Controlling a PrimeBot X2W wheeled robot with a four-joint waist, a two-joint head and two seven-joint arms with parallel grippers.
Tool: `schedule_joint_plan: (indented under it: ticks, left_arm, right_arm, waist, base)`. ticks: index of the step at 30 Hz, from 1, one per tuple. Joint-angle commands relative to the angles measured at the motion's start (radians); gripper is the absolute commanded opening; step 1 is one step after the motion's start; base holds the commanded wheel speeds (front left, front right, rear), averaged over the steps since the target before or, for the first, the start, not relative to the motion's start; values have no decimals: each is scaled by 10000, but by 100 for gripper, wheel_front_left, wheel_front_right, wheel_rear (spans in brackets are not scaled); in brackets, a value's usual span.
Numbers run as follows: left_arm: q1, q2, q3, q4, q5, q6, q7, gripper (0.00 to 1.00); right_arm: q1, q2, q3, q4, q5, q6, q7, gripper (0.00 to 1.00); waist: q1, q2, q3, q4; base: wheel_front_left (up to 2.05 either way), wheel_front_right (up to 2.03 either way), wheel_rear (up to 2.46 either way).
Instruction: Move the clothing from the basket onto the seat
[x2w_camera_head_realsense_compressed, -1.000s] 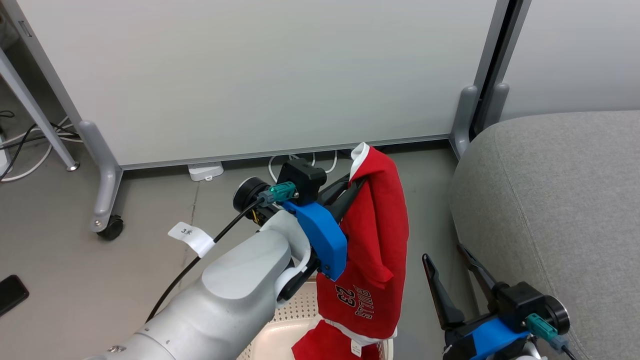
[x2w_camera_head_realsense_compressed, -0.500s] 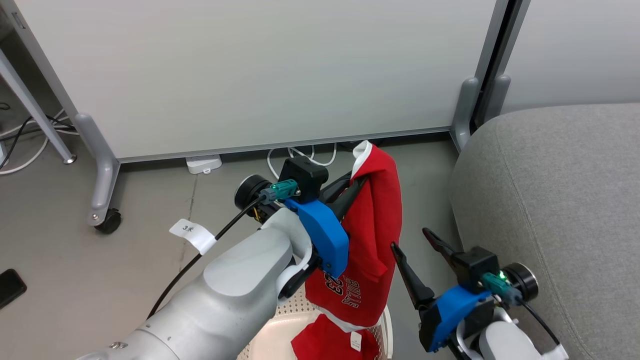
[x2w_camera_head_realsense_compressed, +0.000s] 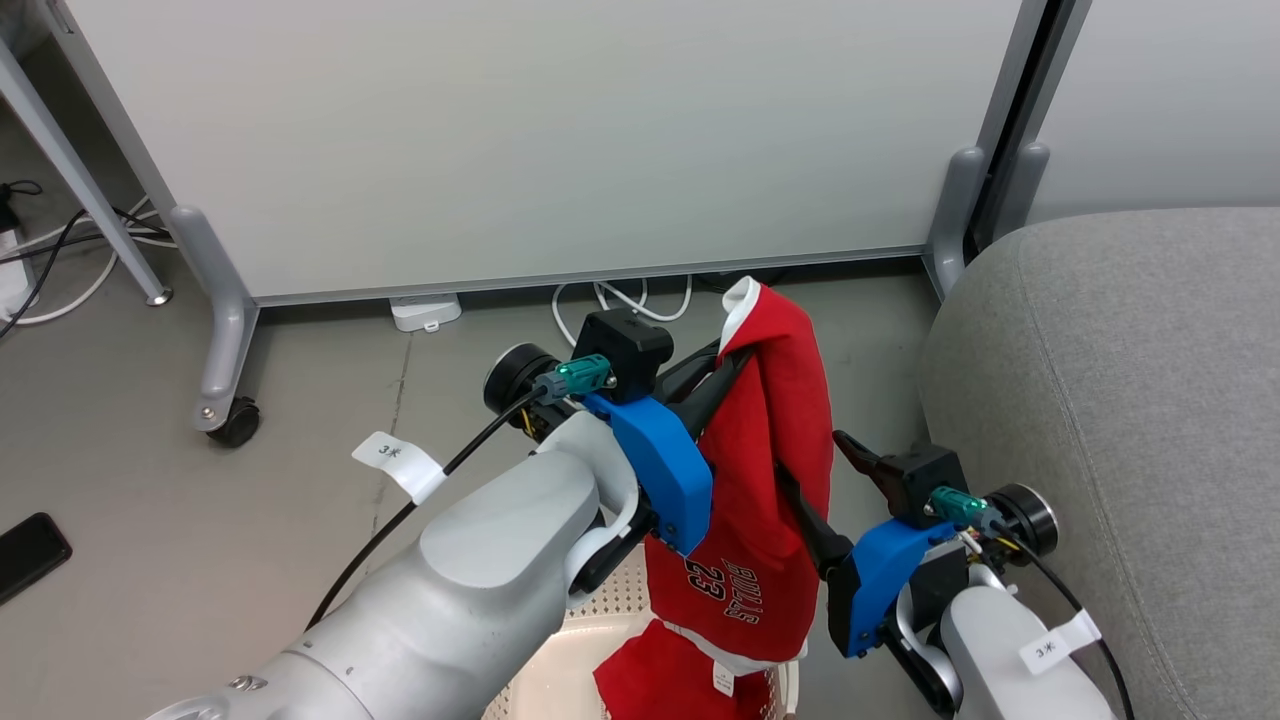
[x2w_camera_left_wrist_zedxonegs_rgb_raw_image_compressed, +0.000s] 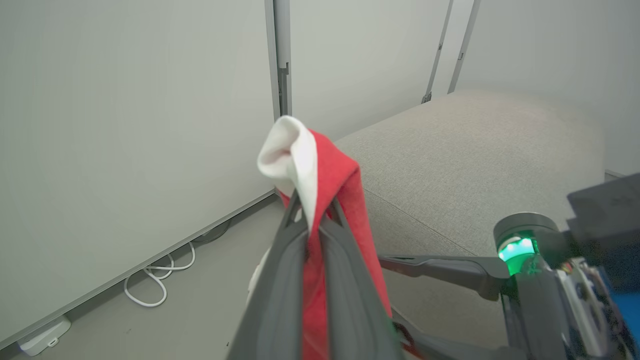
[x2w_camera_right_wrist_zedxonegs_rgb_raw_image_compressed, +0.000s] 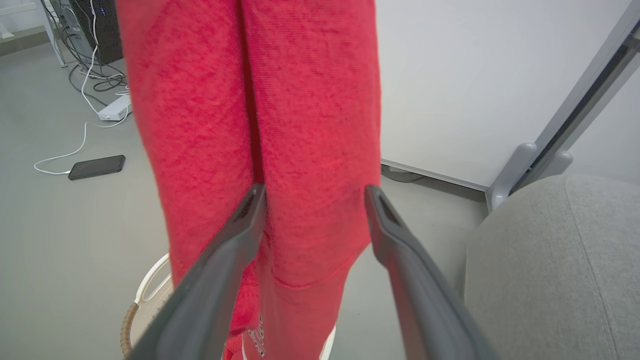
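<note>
The left gripper (x2w_camera_head_realsense_compressed: 728, 358) is pinching the top of the red jersey (x2w_camera_head_realsense_compressed: 780, 450), which is hanging straight down over the basket (x2w_camera_head_realsense_compressed: 612, 603), while the right gripper (x2w_camera_right_wrist_zedxonegs_rgb_raw_image_compressed: 315, 195), nearer the seat (x2w_camera_head_realsense_compressed: 1120, 400), is standing wide open and empty around one hanging fold.

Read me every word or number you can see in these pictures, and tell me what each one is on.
"23": on the red jersey hanging from the left gripper, upside down.
"BULLS": beside it, also upside down.
"3" with an unclear small mark: white cable label by the left arm.
"3" with the same mark: white label on the right arm.
White tag below the jersey's hem: too small to read.
</note>
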Motion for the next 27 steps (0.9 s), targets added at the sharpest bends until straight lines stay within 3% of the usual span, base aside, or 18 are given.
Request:
schedule_joint_plan:
  ticks: [1,16,17,18,19,20,27]
  left_arm:
    - [-175,-23,-35,4,-28,-15,-79,0]
    - [-293,-108,-311,-169,-111,-15,-27,0]
    - [-300,-109,-326,-172,-112,-15,-30,0]
    - [-292,-110,-335,-177,-119,-15,-33,0]
    - [-280,-112,-345,-179,-122,-15,-37,0]
    - [-270,-111,-357,-176,-131,-15,-40,0]
    - [-267,-64,-395,-89,-203,-15,-58,0]
  right_arm:
    - [-235,-34,-3,152,40,5,-46,100]
    - [-1538,-34,742,2146,1119,5,-660,100]
    - [-1606,-35,788,2277,1234,5,-668,95]
    - [-1646,-32,840,2388,1308,5,-695,40]
    - [-1682,-31,872,2479,1397,5,-780,24]
    - [-1721,-31,893,2554,1529,5,-833,2]
    - [-1969,-32,1181,3061,1906,5,-1123,0]
  waist:
    - [-1,-1,6,20]
    - [-1,-1,-63,125]
    - [-1,-1,-73,130]
    - [-1,-1,-87,134]
    - [-1,-1,-98,134]
    - [-1,-1,-107,133]
    - [-1,-1,-150,65]
  base:
    - [0,0,0]
    - [0,0,0]
    - [0,0,0]
    - [0,0,0]
    - [0,0,0]
    - [0,0,0]
    - [0,0,0]
